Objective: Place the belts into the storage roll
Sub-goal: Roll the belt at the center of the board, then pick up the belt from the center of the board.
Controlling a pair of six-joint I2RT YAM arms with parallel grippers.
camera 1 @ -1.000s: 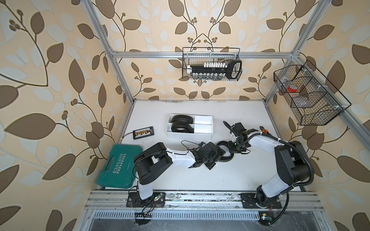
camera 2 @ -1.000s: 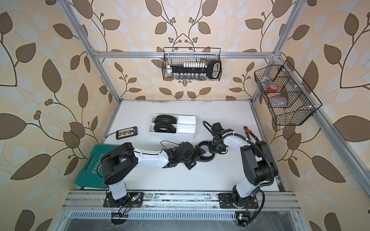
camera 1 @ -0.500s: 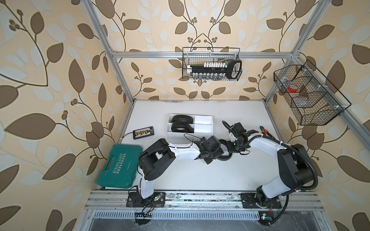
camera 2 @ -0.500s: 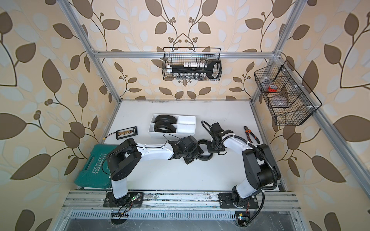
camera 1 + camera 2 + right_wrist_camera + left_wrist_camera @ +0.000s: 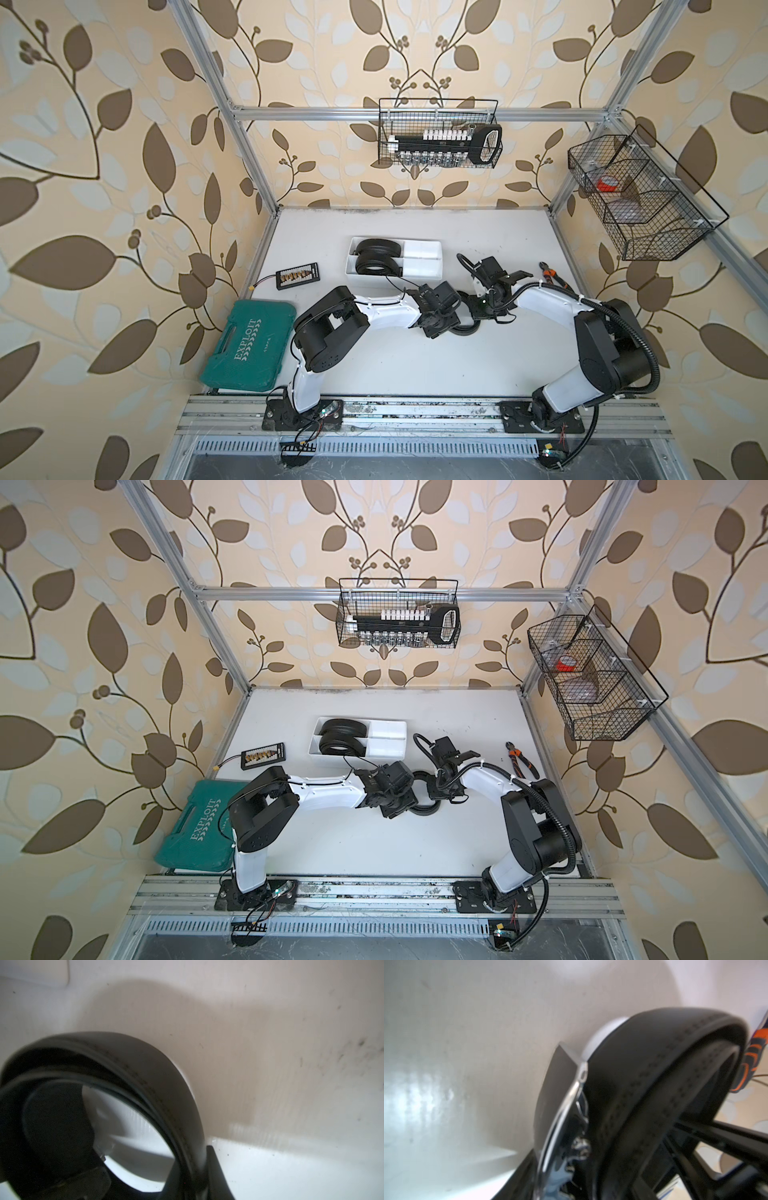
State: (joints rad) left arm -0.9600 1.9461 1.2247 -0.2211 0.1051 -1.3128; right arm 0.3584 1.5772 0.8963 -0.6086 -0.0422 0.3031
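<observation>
Reaching a little further right than a second ago, the left arm has carried the left gripper (image 5: 446, 322) over the left side of the coiled belt (image 5: 467, 331), hiding more of the ring, while the right gripper (image 5: 477, 311) has kept its place on the ring's far right side. In both top views this belt lies on the table (image 5: 415, 365) right of centre, nearer than the storage roll (image 5: 422, 266) and apart from it. It is coiled flat with its hole facing up, but the arms cover too much to tell which way its longer axis runs. The other two belts (image 5: 365, 268) lie coiled in the roll's two left compartments, one far and one near, each an oval stretched left to right along the tray, and pliers (image 5: 521, 760) lie near the right edge. The left wrist view is blurred. There the strap's stitched band arches close to the lens with the shiny buckle (image 5: 579, 1147) at its end, and I cannot tell whether the left jaws are open or closed on it. The right wrist view shows the ring lying flat on the table. One finger (image 5: 216, 1167) is outside the band and the other, dark, is inside the hole, with the right jaws pinched tight on the strap's wall.
</observation>
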